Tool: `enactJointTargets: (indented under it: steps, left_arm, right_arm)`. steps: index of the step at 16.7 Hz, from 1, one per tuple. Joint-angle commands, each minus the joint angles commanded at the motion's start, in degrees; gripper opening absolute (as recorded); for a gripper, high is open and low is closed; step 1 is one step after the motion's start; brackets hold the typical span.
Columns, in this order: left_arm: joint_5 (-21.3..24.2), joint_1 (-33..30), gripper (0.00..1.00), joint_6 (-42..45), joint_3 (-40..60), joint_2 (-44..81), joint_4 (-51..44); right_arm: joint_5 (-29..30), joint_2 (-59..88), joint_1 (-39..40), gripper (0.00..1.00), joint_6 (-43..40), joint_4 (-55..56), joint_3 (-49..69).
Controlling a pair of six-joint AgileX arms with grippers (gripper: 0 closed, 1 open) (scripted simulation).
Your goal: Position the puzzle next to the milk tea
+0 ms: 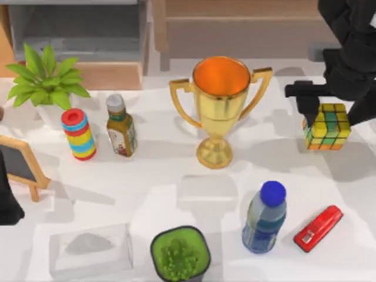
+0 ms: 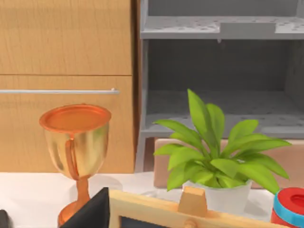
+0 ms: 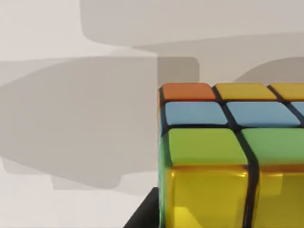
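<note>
An AgileX robot's right gripper point(image 1: 325, 111) is hanging over the small puzzle cube point(image 1: 326, 126) of yellow, green, blue and orange tiles with black edges, which is sitting near the right edge of the white surface point(image 1: 153, 182); whether its fingers are gripping the cube cannot be told. In the right wrist view the cube point(image 3: 223, 156) is looming close, bare surface lying open beside it. The milk tea, a small brown-olive bottle with a grey cap point(image 1: 120, 126), is standing well apart on the left half, just beside one striped stack of coloured rings point(image 1: 78, 134). One gold trophy cup with an orange bowl point(image 1: 220, 106) is standing between cube and milk tea, with an open stretch of surface running in front of it. Along the near edge are sitting one clear box point(image 1: 91, 251), one green potted plant in a dark pot point(image 1: 180, 254), one clear blue bottle with a blue cap point(image 1: 265, 218) and one red stapler point(image 1: 318, 228). One leafy plant in a white pot point(image 1: 44, 82) and one wooden-framed chalkboard point(image 1: 20, 164) are occupying the left edge, where the left arm is parked.
</note>
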Motion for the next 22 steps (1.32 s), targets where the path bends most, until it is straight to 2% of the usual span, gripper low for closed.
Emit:
enactJointTargets:
  steps: [11, 22]
  left_arm:
    - [0.00, 0.00, 1.00, 0.00, 0.00, 0.00, 0.00]
    - [0.00, 0.00, 1.00, 0.00, 0.00, 0.00, 0.00]
  right_arm:
    - [0.04, 2.39, -0.12, 0.00, 0.05, 0.68, -2.18]
    - [0.04, 2.39, -0.12, 0.83, 0.05, 0.68, -2.18]
